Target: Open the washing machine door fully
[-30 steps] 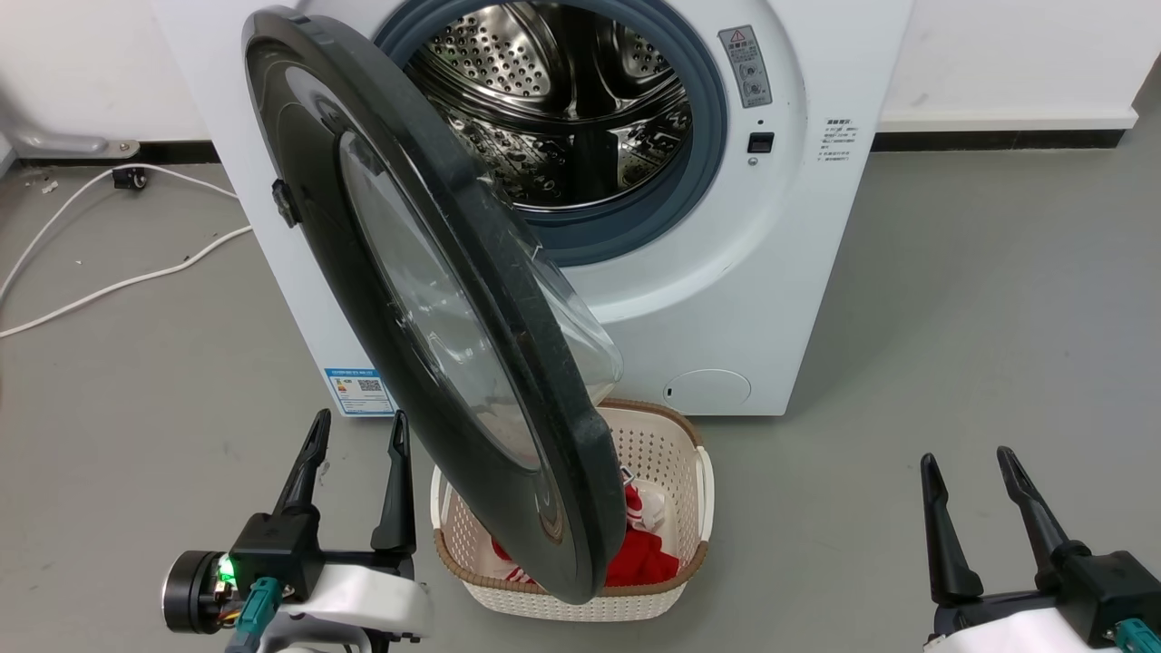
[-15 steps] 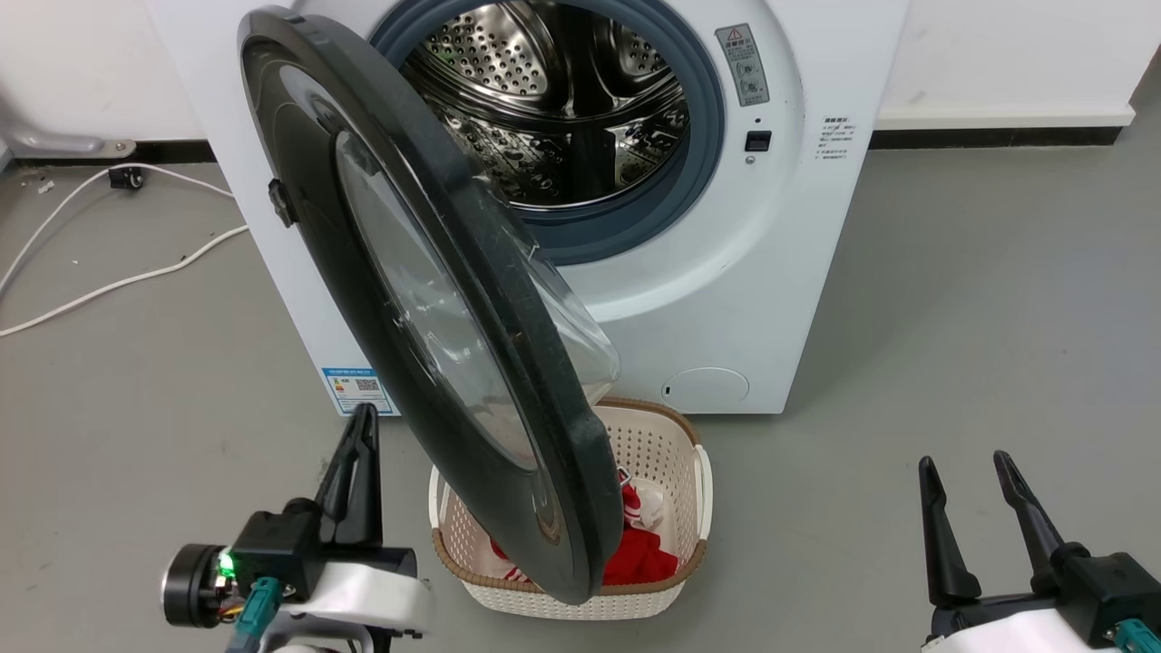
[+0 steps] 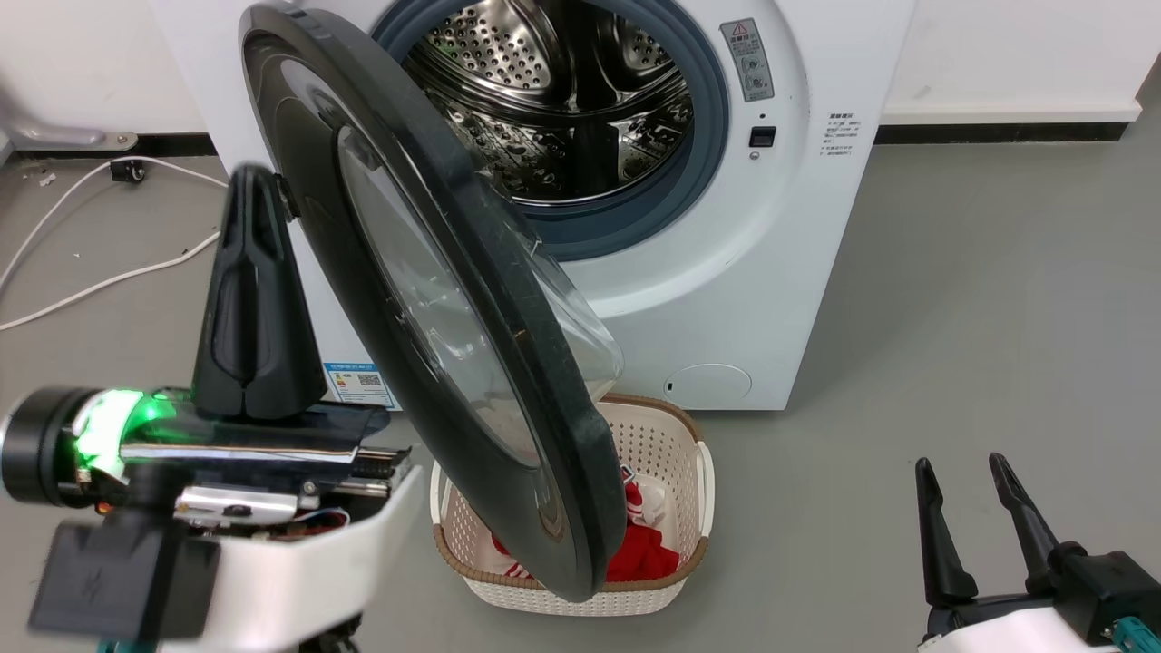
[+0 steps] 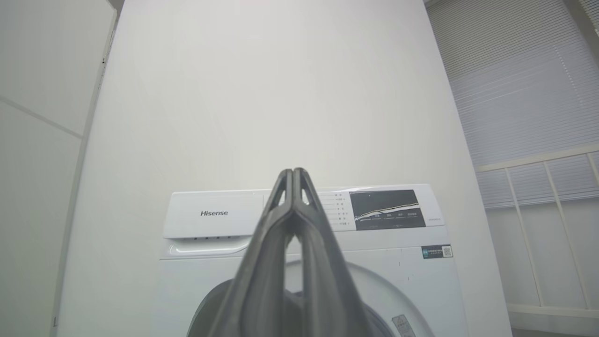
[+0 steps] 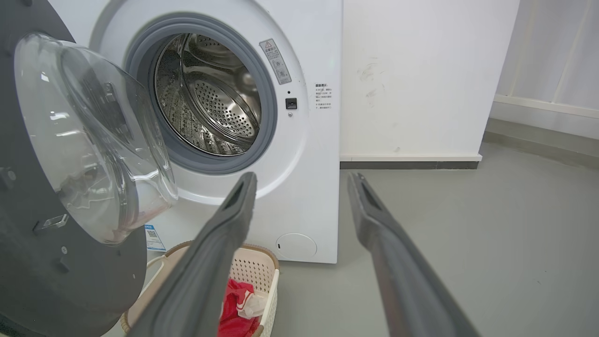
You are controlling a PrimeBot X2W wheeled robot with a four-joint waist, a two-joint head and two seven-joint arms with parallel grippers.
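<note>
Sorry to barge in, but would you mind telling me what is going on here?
The robot is working on the washer door, which stands partly open, hanging over a basket of red laundry. Its left claw is shut and up beside the door's left edge; whether it touches is unclear. The right claw is open, low on the right, apart from everything.

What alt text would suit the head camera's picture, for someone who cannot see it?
The washing machine door hangs partly open over a cream laundry basket of red cloth, baring the steel drum of the washing machine. The left gripper, fingers shut, stands upright beside the door's left edge; the right gripper is open at lower right.
</note>
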